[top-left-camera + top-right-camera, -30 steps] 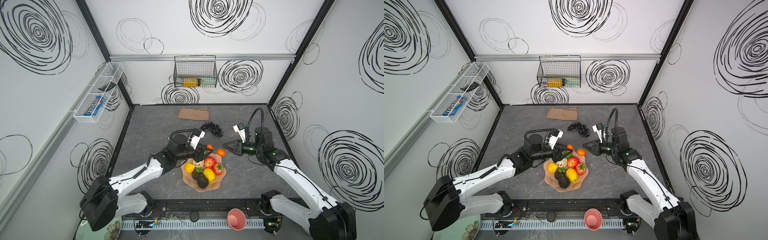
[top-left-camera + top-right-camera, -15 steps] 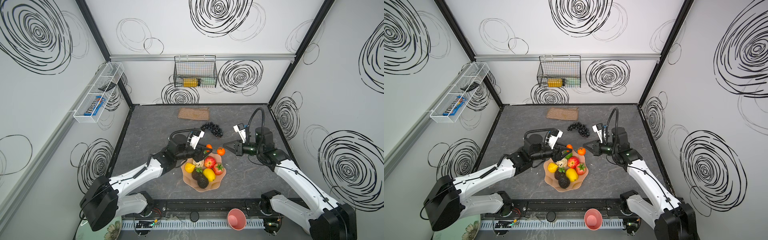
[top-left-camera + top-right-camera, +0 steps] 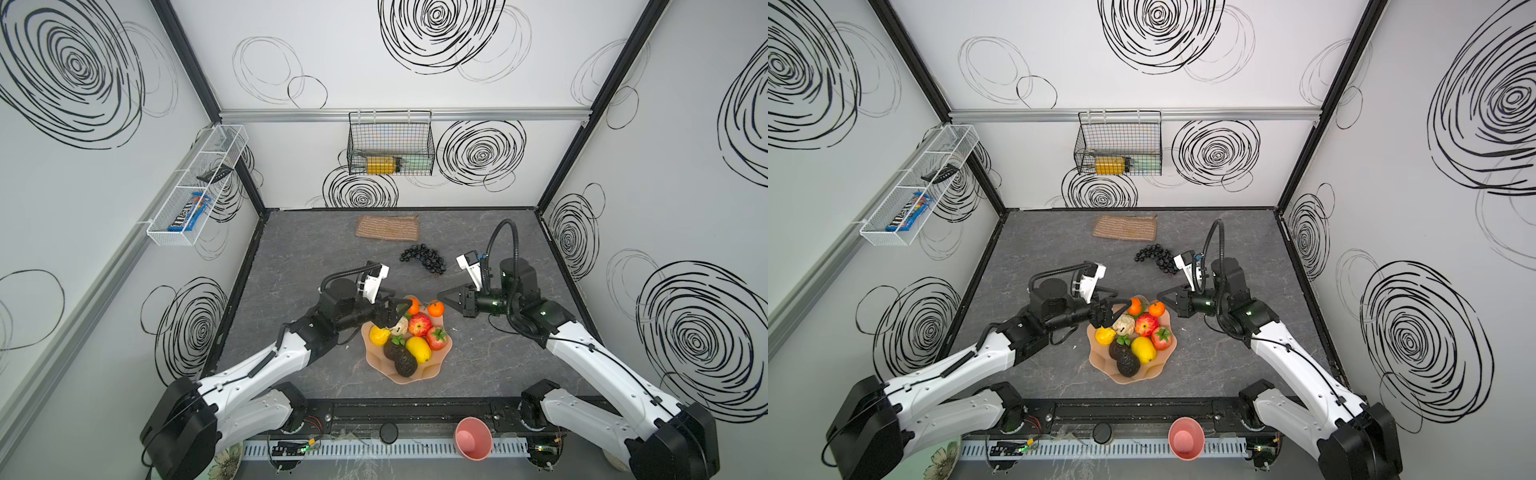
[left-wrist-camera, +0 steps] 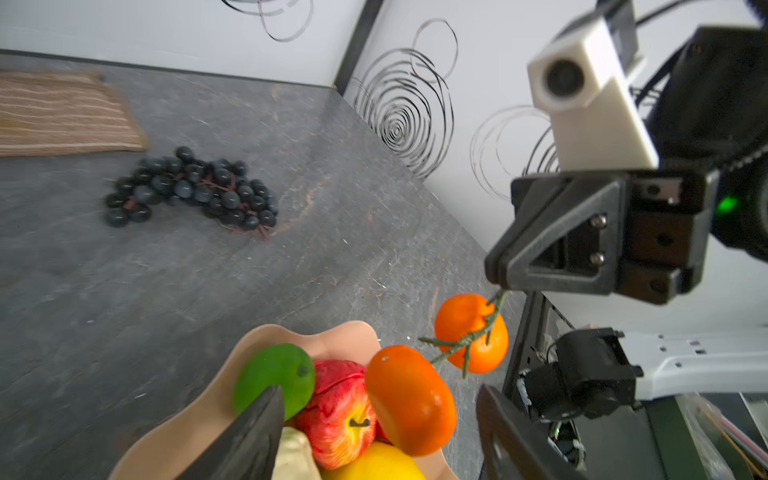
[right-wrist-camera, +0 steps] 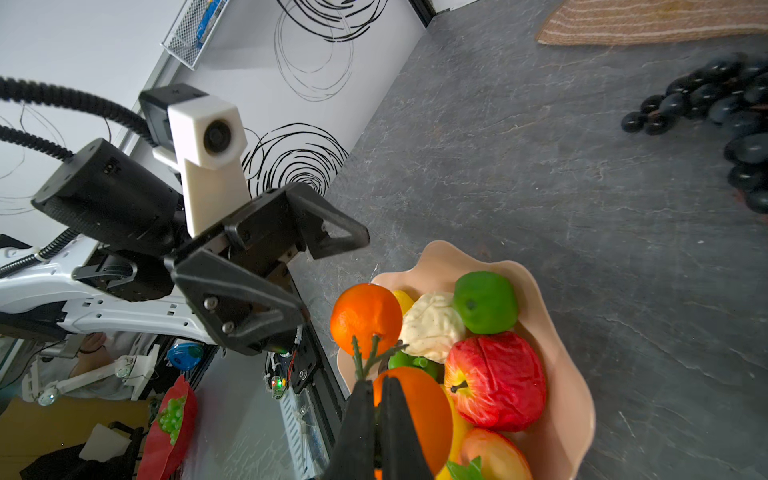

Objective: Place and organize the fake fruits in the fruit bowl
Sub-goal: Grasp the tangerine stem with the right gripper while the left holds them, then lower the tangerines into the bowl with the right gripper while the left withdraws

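Nearest you, a small pink cup (image 3: 473, 438) sat at the front edge of the dark stone table (image 3: 311, 266). Just beyond it stood the peach fruit bowl (image 3: 430, 369). It held two dark avocados (image 3: 405, 363) at its near side, then two lemons (image 3: 419, 349), a strawberry (image 3: 438, 337), a red apple (image 3: 419, 324) and a cream pear (image 3: 400, 326), with a green lime (image 4: 274, 380) by the far rim. Your left gripper (image 4: 378, 395) was over the bowl's far left edge, jaws spread wide and gripping nothing. In the left wrist view one orange (image 4: 409, 399) hung above the bowl between its fingers (image 4: 249, 436). Your right gripper (image 3: 442, 296) reached from the right, jaws pinched together on the green stem (image 4: 494, 309) of the second orange (image 3: 435, 308). That fruit hung free at the bowl's far right rim. Farther back, the black grape bunch (image 3: 424, 257) lay alone on the table, well apart from the bowl. Beyond it lay a tan woven mat (image 3: 387, 227), and a wire basket (image 3: 390, 143) hung on the back wall (image 3: 299, 166).
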